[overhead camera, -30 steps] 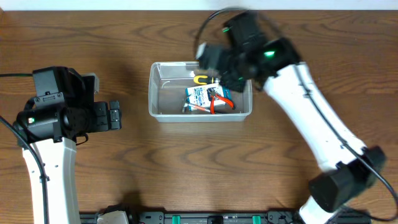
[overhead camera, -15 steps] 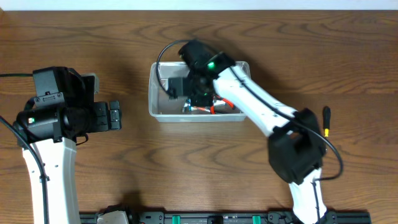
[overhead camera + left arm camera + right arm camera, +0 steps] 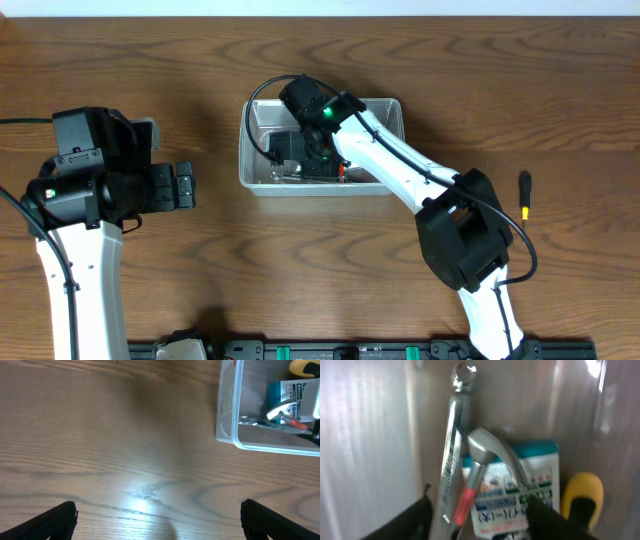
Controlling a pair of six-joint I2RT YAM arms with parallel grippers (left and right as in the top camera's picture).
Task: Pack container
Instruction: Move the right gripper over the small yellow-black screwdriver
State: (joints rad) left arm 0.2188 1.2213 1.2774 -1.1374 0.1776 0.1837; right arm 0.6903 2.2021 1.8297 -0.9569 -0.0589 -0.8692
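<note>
Container (image 3: 394,104) walls hem right hand (image 3: 480,519); left hand (image 3: 158,510) well apart, over table (image 3: 100,435).

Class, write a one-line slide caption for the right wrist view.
Right gripper open above a silver metal tool, a red-handled tool and a blue-and-white packet inside the container.

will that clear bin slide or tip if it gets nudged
Probably slides rather than tips: the bin has a wide, flat base on the smooth table. Its thin clear walls may flex if squeezed. The metal wrench inside likely adds weight.
</note>
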